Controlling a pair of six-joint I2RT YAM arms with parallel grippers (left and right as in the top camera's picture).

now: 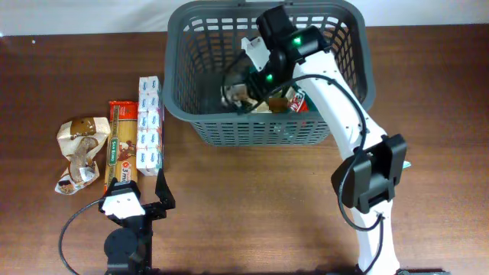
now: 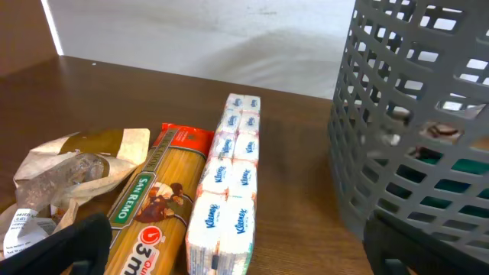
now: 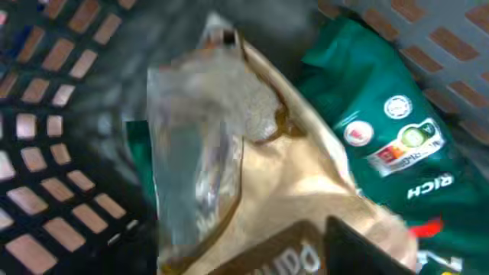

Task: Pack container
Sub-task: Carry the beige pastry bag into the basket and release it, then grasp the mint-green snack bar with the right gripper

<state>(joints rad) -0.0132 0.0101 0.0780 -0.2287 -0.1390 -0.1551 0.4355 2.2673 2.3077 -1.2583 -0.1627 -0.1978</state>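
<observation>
The dark grey basket (image 1: pixel 267 134) stands at the back centre; its lattice wall shows in the left wrist view (image 2: pixel 412 114) and the right wrist view (image 3: pixel 46 153). My right gripper (image 1: pixel 243 92) is down inside it, partly open over a tan paper bag with a clear window (image 3: pixel 283 176), seen from overhead as well (image 1: pixel 238 97). A green packet (image 3: pixel 374 99) lies in the basket beside the bag. My left gripper (image 1: pixel 139 187) is open and empty near the front left edge, its fingers on either side of the view (image 2: pixel 237 256).
Left of the basket lie a Kleenex tissue pack (image 1: pixel 150 122) (image 2: pixel 229 183), a spaghetti pack (image 1: pixel 121 145) (image 2: pixel 157 206) and a crumpled brown paper bag (image 1: pixel 80 153) (image 2: pixel 69 172), side by side just ahead of the left gripper.
</observation>
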